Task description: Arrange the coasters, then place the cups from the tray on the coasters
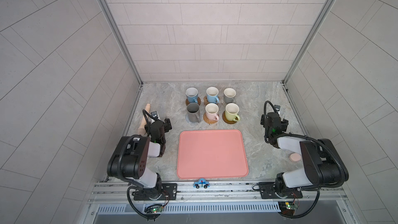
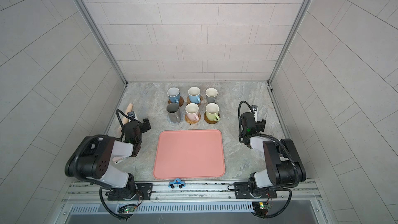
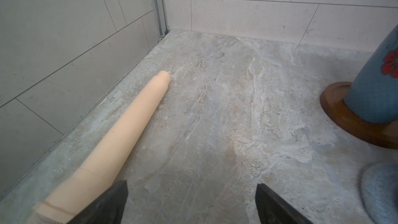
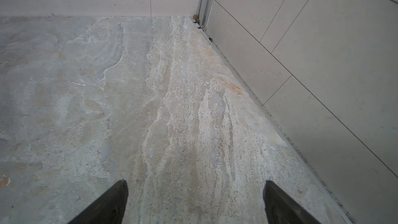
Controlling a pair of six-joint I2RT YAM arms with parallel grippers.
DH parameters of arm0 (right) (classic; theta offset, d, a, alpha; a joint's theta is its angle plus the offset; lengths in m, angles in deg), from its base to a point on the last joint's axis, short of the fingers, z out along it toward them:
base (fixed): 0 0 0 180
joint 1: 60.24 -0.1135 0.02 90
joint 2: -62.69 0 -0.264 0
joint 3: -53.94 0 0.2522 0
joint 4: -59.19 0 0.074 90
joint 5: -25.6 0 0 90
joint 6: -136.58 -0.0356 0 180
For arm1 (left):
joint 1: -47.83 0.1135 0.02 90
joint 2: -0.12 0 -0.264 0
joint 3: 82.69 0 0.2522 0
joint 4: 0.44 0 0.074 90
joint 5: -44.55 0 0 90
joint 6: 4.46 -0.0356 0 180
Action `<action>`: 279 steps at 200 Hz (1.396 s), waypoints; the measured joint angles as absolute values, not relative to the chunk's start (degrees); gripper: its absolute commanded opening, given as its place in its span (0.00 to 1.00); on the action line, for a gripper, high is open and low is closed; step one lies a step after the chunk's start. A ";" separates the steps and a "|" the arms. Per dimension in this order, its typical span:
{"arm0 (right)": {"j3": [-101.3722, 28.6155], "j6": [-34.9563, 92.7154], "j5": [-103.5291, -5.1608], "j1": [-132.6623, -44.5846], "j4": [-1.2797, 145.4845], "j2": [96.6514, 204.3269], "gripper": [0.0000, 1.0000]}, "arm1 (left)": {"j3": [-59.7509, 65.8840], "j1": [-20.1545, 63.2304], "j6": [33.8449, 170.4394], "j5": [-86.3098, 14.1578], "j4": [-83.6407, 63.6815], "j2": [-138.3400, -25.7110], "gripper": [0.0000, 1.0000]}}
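Six cups stand in two rows behind the tray [image 1: 212, 154], which holds nothing. At the back are a blue cup [image 1: 191, 95] on a dark brown coaster [image 1: 199, 102], a second blue cup [image 1: 212, 94] on the tan paw-print coaster [image 1: 206, 99], and a short grey cup [image 1: 229, 95]. In front, the dark grey cup [image 1: 193, 112] is on the grey-blue coaster [image 1: 191, 122], the pink cup [image 1: 212, 112] on the golden rattan coaster [image 1: 210, 121], and the yellow-green cup [image 1: 232, 112] on a dark brown coaster [image 1: 228, 122]. My left gripper [image 3: 191, 183] and right gripper [image 4: 196, 181] hang open and hold nothing, one on each side of the tray.
A wooden rolling pin [image 1: 144, 117] lies along the left wall, beside my left gripper [image 1: 157, 123]. A small pink disc [image 1: 294, 157] sits by the right arm. A blue toy car [image 1: 201, 183] rests on the front rail. The right gripper [image 1: 274, 120] faces the back right corner.
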State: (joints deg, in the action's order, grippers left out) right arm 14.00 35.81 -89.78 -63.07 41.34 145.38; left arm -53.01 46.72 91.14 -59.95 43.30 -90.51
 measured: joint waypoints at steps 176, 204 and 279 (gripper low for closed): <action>15.57 40.40 -81.68 -63.51 32.09 148.95 1.00 | -46.32 46.05 87.95 -54.38 37.66 -91.23 1.00; 15.57 40.40 -81.68 -63.51 32.03 148.95 1.00 | -46.32 46.05 87.78 -54.20 37.68 -91.23 1.00; 15.57 40.45 -81.70 -63.60 32.03 148.95 1.00 | -46.32 46.05 87.40 -54.20 37.68 -91.23 1.00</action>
State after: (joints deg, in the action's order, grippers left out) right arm 15.57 40.45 -81.70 -63.60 32.03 148.95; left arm -46.32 46.05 87.40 -54.20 37.68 -91.23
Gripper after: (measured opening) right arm 0.995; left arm 0.999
